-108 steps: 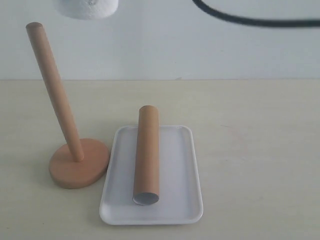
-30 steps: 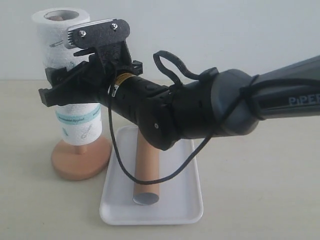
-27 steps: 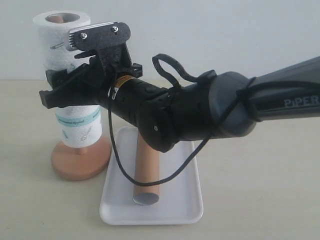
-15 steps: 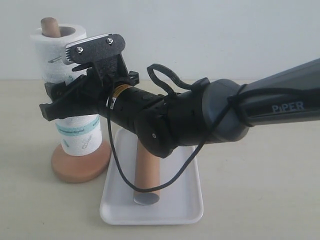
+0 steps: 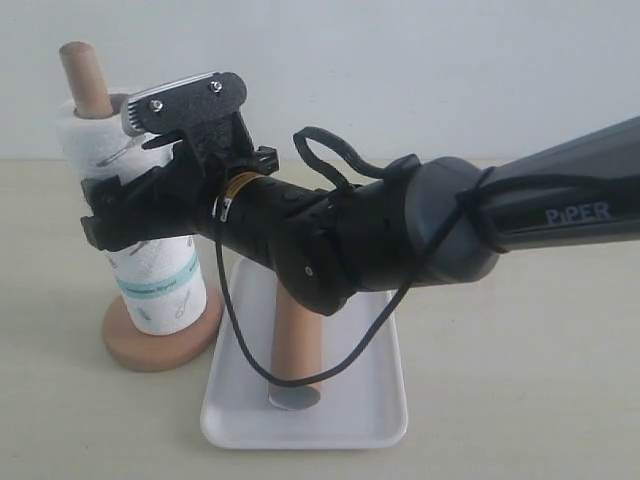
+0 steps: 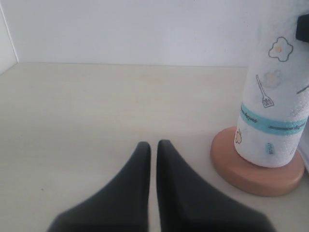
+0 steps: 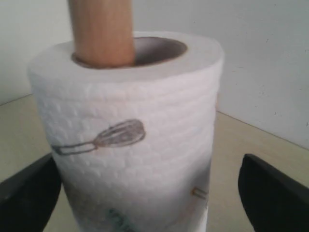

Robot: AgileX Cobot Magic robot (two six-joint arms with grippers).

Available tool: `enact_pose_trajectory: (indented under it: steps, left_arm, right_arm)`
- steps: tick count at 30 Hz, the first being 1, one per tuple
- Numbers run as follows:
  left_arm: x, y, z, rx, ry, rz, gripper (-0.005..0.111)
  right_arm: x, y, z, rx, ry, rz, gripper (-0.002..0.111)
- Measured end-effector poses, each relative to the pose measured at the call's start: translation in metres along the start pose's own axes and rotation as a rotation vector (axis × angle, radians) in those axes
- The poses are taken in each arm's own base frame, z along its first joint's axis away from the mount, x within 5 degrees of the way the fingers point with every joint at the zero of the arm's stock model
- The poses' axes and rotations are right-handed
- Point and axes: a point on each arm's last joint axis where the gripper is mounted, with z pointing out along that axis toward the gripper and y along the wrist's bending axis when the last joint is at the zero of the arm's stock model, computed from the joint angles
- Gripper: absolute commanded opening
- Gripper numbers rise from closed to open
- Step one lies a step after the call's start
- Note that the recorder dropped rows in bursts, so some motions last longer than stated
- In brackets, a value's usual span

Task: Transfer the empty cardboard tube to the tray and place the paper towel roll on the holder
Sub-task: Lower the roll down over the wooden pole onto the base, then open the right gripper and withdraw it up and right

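Both steps look done: cardboard tube (image 5: 298,345) lies in the tray (image 5: 380,420), paper towel roll (image 5: 160,285) sits on the holder (image 5: 130,350), right fingers (image 7: 270,188) open astride it, left fingers (image 6: 169,183) closed on nothing over the worktop (image 6: 72,121).

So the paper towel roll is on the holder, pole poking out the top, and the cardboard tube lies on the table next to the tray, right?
Not quite. The cardboard tube lies in the tray, not beside it, as the exterior view shows. The paper towel roll is on the holder, pole out the top.
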Motion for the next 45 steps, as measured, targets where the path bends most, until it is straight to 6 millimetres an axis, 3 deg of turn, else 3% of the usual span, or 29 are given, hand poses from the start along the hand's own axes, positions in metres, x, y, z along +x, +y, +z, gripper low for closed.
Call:
enact_pose_trajectory:
  steps: [9,16,25,27,28,29,30,31,35,45]
  left_arm:
    - [0.000,0.000,0.000,0.000,0.000,0.000,0.004]
    - [0.000,0.000,0.000,0.000,0.000,0.000,0.004]
    - [0.000,0.000,0.000,0.000,0.000,0.000,0.004]
    - [0.000,0.000,0.000,0.000,0.000,0.000,0.004]
    - [0.000,0.000,0.000,0.000,0.000,0.000,0.004]
    - [0.000,0.000,0.000,0.000,0.000,0.000,0.004]
    - [0.000,0.000,0.000,0.000,0.000,0.000,0.004]
    - [0.000,0.000,0.000,0.000,0.000,0.000,0.004]
    - [0.000,0.000,0.000,0.000,0.000,0.000,0.004]
    - [0.000,0.000,0.000,0.000,0.000,0.000,0.004]
  right_arm:
    - [-0.005,0.001,-0.004,-0.008,0.034,-0.011,0.093]
    - [-0.042,0.004,-0.034,-0.018,0.146,-0.007,0.093]
    - [-0.058,0.007,-0.069,-0.027,0.375,-0.009,0.092]
    - [-0.066,0.007,-0.084,-0.030,0.431,-0.010,0.077]
    - [-0.068,0.008,-0.088,-0.031,0.442,-0.010,0.054]
    - [-0.075,0.008,-0.098,-0.038,0.468,-0.032,0.044]
    - [-0.078,0.008,-0.103,-0.040,0.475,-0.040,0.015]
    - [-0.083,0.008,-0.112,-0.040,0.503,-0.062,-0.001]
    - [-0.085,0.005,-0.129,-0.028,0.598,-0.121,0.001]
    - [-0.084,0.005,-0.129,-0.027,0.607,-0.121,0.001]
